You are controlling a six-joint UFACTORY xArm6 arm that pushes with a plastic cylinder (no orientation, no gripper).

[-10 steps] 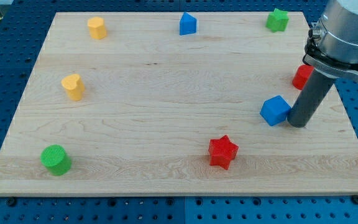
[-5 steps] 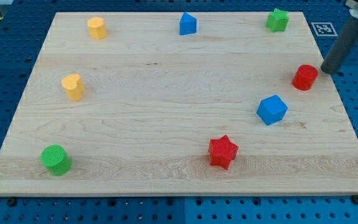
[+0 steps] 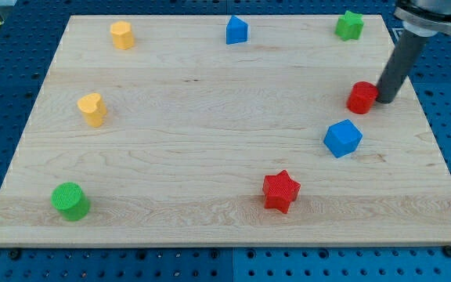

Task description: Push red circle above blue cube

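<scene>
On wooden bench (image 3: 210,157), nudged left by my tip (image 3: 384,100), red circle (image 3: 361,97) nearing spot above blue cube (image 3: 343,138); rod tool, nothing to grasp.

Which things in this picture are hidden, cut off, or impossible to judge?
- Camera view: the arm above my tip is cut off by the view's top edge.
- The rod touches the right side of the red circle block but does not cover it.
- The wooden board's bottom corners are both in view, the right one just at the view's side edge.
</scene>
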